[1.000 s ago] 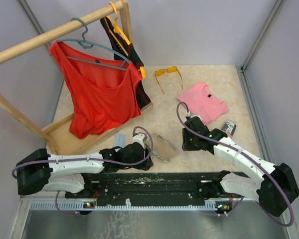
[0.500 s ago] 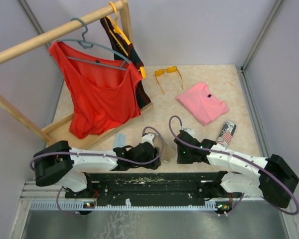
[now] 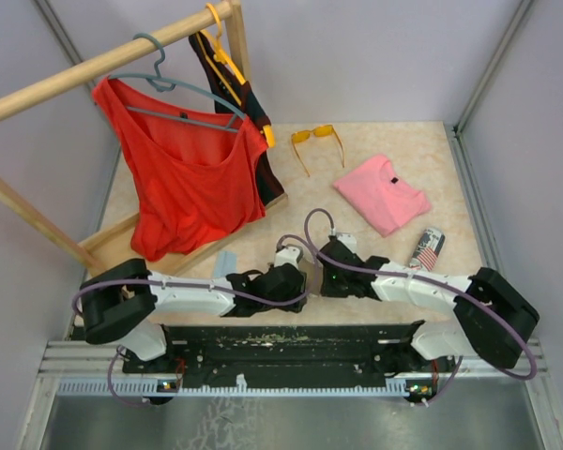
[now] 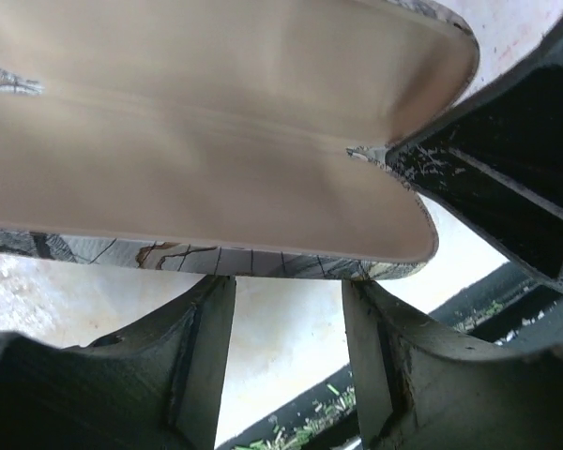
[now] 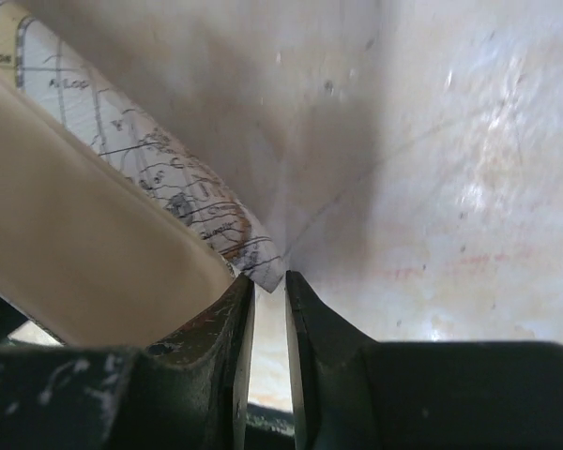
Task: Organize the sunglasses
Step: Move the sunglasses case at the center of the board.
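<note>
Top external: orange sunglasses (image 3: 313, 135) lie with the front running left-right and 2 arms pointing nearward. Left gripper (image 4: 289, 291) is spread beside the open case (image 4: 216, 159). Right gripper (image 5: 269, 286) is narrowed at the case's corner; I cannot tell if it pinches.

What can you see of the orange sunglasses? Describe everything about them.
The orange sunglasses have two see-through orange-yellow lenses and thin orange arms, plastic by the look. Both arms are unfolded, pointing toward the near edge. They lie on the table at its far side, between the clothes rack and the pink shirt, seemingly touching only the table.
</note>
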You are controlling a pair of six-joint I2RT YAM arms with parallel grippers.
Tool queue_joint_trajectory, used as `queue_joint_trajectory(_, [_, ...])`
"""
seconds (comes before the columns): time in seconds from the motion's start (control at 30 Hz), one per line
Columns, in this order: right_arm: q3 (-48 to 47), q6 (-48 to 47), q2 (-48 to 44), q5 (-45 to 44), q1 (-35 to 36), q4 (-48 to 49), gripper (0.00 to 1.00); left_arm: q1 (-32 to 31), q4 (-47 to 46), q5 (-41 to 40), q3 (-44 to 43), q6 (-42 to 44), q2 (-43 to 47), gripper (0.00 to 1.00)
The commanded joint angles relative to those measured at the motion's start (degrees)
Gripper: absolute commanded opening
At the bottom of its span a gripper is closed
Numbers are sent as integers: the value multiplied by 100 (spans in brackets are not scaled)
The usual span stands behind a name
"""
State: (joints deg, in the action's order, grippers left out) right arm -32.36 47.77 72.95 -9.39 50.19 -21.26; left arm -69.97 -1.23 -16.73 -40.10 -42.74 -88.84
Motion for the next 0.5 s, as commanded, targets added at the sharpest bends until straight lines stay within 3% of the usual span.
queue_joint_trajectory(0.0, [-158, -286, 184, -72, -382, 635, 20, 83, 111, -409, -269, 235, -192, 55])
queue_joint_trajectory(0.47, [-741, -1437, 836, 111, -966, 1181, 21, 741, -102, -276, -635, 825, -740, 55])
